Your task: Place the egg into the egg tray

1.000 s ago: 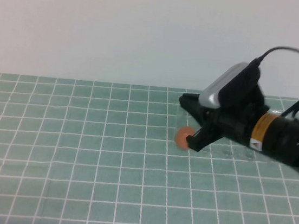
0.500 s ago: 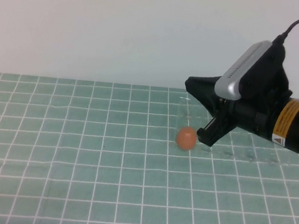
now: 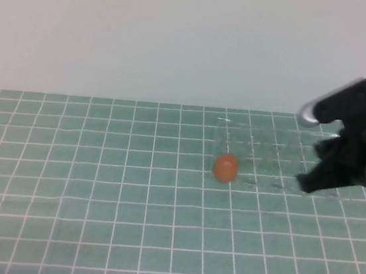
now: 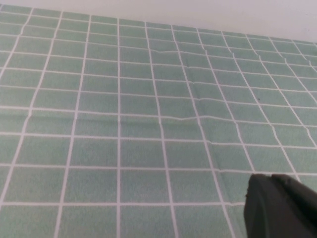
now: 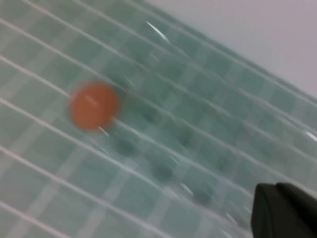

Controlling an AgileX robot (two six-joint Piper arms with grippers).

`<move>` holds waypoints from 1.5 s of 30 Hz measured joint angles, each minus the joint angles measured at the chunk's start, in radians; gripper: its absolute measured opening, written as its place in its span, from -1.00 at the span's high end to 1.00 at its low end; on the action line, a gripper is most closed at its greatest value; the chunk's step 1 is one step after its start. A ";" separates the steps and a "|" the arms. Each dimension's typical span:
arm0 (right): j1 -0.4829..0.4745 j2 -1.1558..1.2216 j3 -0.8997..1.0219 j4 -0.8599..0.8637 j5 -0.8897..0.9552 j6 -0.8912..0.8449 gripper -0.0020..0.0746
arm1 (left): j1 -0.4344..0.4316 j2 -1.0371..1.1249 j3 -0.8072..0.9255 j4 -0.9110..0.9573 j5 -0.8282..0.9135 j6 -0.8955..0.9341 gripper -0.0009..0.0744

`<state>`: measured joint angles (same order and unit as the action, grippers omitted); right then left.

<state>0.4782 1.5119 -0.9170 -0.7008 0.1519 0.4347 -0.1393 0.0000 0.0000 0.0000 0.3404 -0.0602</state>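
The egg (image 3: 226,168) sits in the near-left cup of the egg tray (image 3: 283,139), centre-right of the high view. The right tool (image 3: 311,183), at the right edge, carries nothing, grip unreadable, and should clear off without nudging that light, clear, glossy tray. The left tool (image 4: 277,208) shows only a dark tip above the green gridded surface (image 3: 95,200); its grip cannot be told.

The high view looks down from the robot's side across the mat (image 3: 97,186) toward the far wall. The left wrist view sits low over bare mat; the right wrist view shares the egg (image 3: 226,167) with the high view
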 joint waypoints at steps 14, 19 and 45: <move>-0.252 -0.515 0.020 -0.149 0.173 0.276 0.95 | 0.000 0.000 0.000 0.000 0.000 0.000 0.98; -0.453 -0.703 0.154 -0.157 0.052 0.349 0.95 | 0.000 0.000 0.000 0.000 0.000 0.000 0.98; -0.597 -1.289 0.940 -0.088 -0.282 0.445 0.95 | 0.000 0.000 0.000 0.000 0.000 0.000 0.98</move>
<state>-0.1188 0.2227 0.0232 -0.7888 -0.1300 0.8792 -0.1393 0.0000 0.0000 0.0000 0.3404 -0.0602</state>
